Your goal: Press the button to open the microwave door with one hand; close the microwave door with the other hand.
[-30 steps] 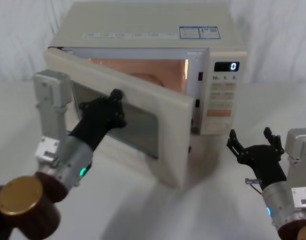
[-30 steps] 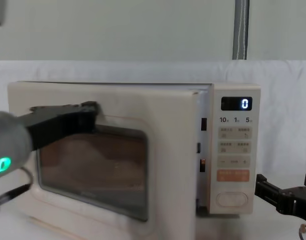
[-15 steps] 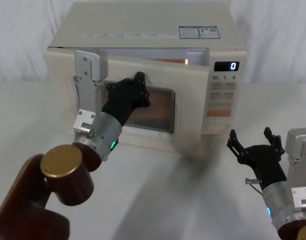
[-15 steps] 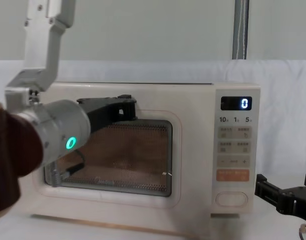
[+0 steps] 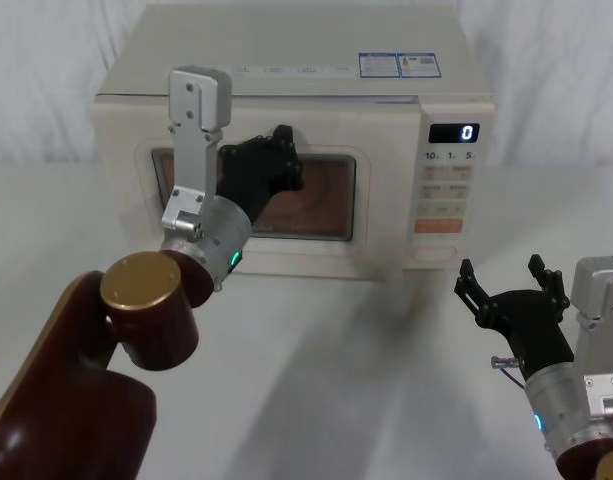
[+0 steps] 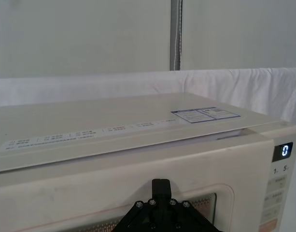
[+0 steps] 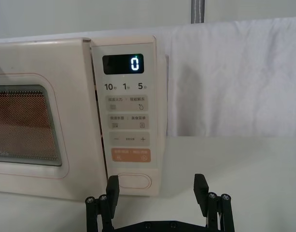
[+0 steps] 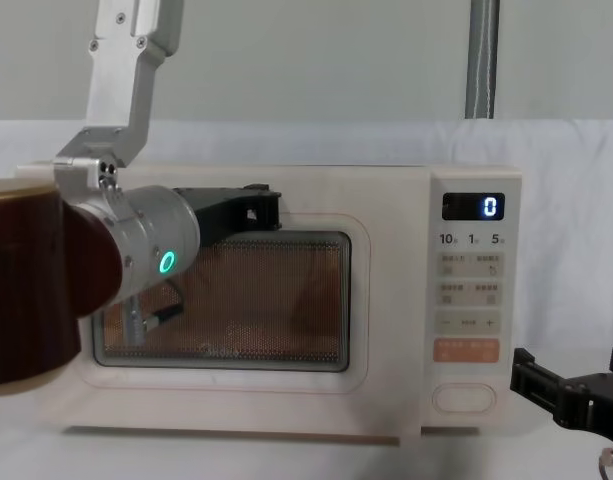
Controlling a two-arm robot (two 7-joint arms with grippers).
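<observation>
The cream-white microwave [image 5: 286, 45] stands at the back of the table, its display [image 5: 467, 132] reading 0. The microwave door [image 5: 378, 215] stands slightly out from the control panel, and the window glows orange. My left gripper [image 5: 282, 152] is shut, with its tip pressed against the door's upper frame above the window [image 8: 261, 206]; in the left wrist view the tip [image 6: 161, 185] meets the door. My right gripper [image 5: 500, 270] hangs open, low and in front of the panel. In the right wrist view its fingers [image 7: 157, 186] straddle the oval button [image 7: 133, 182] from a distance without touching it.
White cloth covers the table [image 5: 366, 360] and drapes the wall behind. A grey pole [image 8: 483, 60] rises behind the microwave. My left arm's brown links [image 5: 136, 320] stretch across the left foreground. Open table lies between the microwave and my right gripper.
The left gripper swung the door from partly open to nearly shut, travelling toward the microwave with it. The right gripper has not moved.
</observation>
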